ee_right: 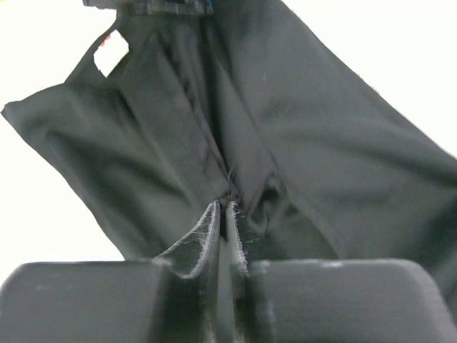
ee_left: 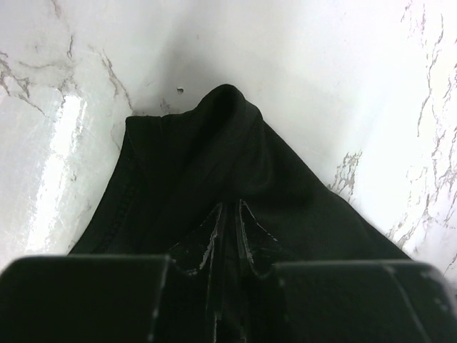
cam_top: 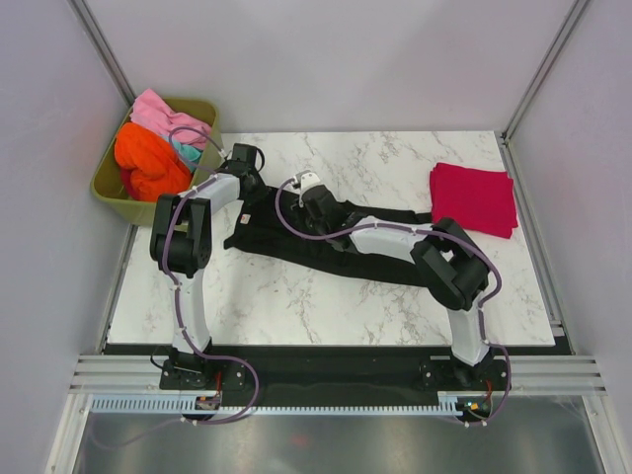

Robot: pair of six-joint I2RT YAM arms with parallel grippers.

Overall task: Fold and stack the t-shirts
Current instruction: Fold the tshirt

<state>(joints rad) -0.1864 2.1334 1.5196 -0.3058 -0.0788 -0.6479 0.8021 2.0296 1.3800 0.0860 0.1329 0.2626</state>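
Note:
A black t-shirt [cam_top: 380, 259] lies as a long crumpled band across the middle of the marble table [cam_top: 296, 306]. My left gripper [cam_top: 249, 178] is at the band's far left end. In the left wrist view it [ee_left: 230, 205] is shut on a raised fold of the black t-shirt [ee_left: 207, 150]. My right gripper [cam_top: 317, 209] is over the band a little to the right. The right wrist view shows it [ee_right: 227, 206] pinching a pleat of the black t-shirt [ee_right: 328, 143]. A crimson red t-shirt [cam_top: 475, 197] lies folded at the far right.
An olive-green tub [cam_top: 117, 200] stands off the table's far left corner, holding orange [cam_top: 146, 163], pink [cam_top: 163, 117] and teal [cam_top: 188, 153] shirts. Grey walls close in the back and both sides. A black strip and metal rail run along the near edge.

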